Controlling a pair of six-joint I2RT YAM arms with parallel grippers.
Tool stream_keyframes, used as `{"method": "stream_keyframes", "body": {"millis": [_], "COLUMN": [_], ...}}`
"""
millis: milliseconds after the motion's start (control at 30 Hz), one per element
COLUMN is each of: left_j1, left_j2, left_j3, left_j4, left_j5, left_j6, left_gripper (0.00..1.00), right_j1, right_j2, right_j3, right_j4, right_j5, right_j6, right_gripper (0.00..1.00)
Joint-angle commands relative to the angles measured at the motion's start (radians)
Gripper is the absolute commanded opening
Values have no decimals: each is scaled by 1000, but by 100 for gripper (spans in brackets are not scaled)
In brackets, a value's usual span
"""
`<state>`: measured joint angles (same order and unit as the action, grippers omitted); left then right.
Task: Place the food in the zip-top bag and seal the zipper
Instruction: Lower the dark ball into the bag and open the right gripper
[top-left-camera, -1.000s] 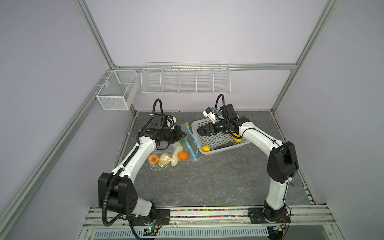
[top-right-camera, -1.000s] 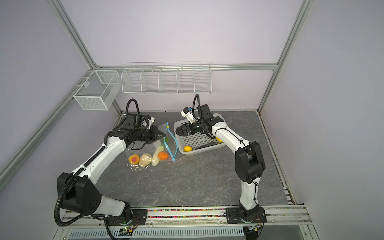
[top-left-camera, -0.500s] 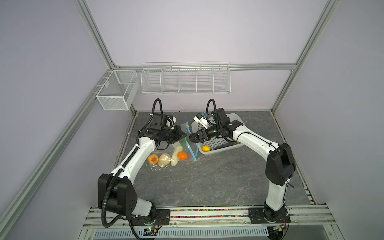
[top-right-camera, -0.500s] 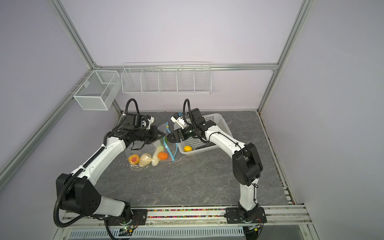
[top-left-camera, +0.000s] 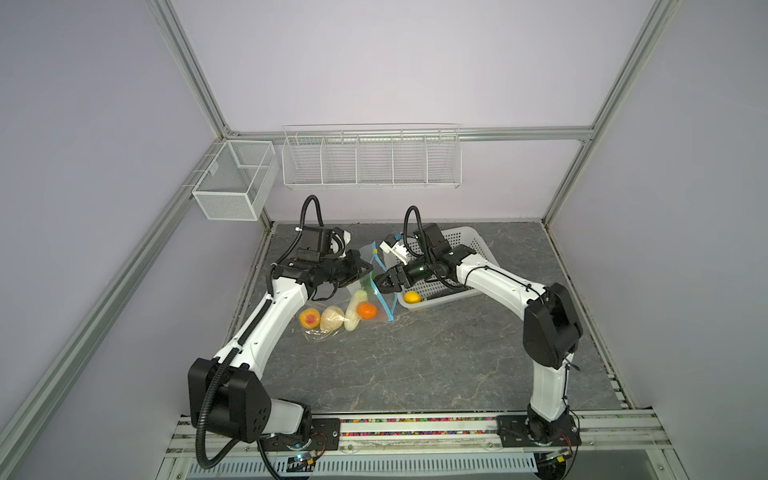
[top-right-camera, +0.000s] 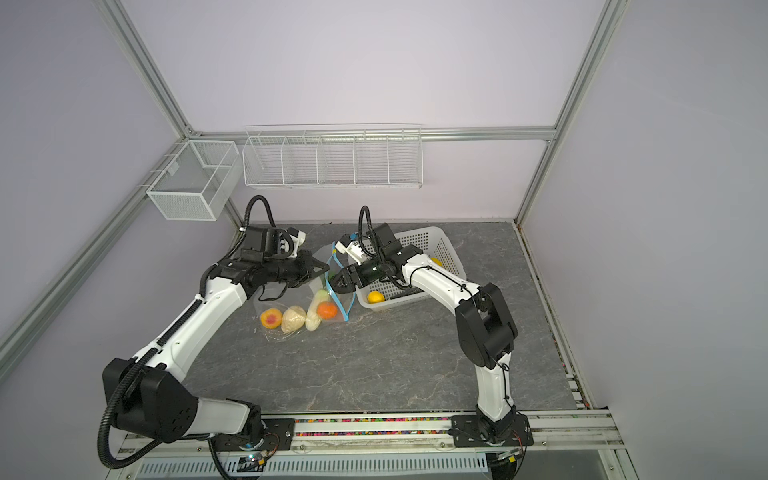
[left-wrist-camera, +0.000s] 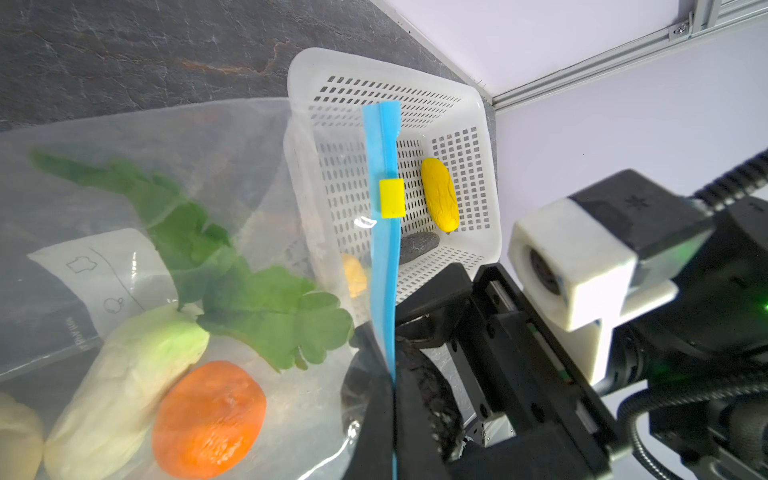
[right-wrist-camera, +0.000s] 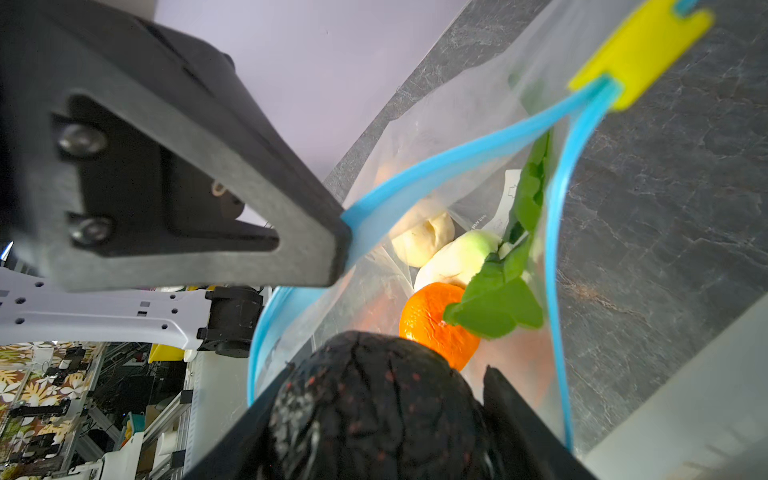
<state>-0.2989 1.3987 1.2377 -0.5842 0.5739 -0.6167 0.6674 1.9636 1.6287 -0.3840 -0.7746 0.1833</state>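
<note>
The zip-top bag (top-left-camera: 332, 305) lies on the grey table with its mouth raised. My left gripper (left-wrist-camera: 392, 415) is shut on the zipper (left-wrist-camera: 384, 270), the blue strip with a yellow slider (left-wrist-camera: 392, 198), and holds that edge up (top-left-camera: 371, 266). My right gripper (right-wrist-camera: 374, 424) is shut on a dark, nearly black round food piece (right-wrist-camera: 374, 407) right at the bag's mouth (top-left-camera: 382, 282). Inside the bag are an orange (right-wrist-camera: 432, 328), green leaves (left-wrist-camera: 266, 307), a pale green-white piece (top-left-camera: 355, 309), a cream piece (top-left-camera: 332, 318) and a peach-coloured one (top-left-camera: 309, 319).
The white perforated basket (top-left-camera: 457, 245) stands just right of the bag, holding a round yellow fruit (top-left-camera: 412, 297), a yellow corn-like piece (left-wrist-camera: 440, 195) and a dark piece (left-wrist-camera: 417, 245). Wire baskets (top-left-camera: 370, 160) hang on the back wall.
My right gripper has moved left from over the basket to the bag's mouth, carrying the dark piece. The left gripper has kept its hold on the zipper edge.
</note>
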Motion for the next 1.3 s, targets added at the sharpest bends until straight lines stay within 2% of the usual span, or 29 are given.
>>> {"method": "stream_keyframes", "body": {"millis": [0,367,900,1267], "left_j1": [-5,-5,-5,-5], "left_j2": [-22,-40,-36,-39], "left_j3": [18,2,8,17], "left_j4": [1,-5,-12,-21], "left_j5": [2,-5,-14,-16], "left_j6": [-1,4,10,21], "left_gripper": [0,0,0,0], "right_j1": [5,13,13,15], "right_j2": [28,58,50,23], "right_j3": [11,34,36,25], "right_j4": [-20,-65,-51,-36], "right_j5": [18,65,82,135], "right_j6": [-14,-38,-44,-33], "right_gripper": [53,68,75,80]}}
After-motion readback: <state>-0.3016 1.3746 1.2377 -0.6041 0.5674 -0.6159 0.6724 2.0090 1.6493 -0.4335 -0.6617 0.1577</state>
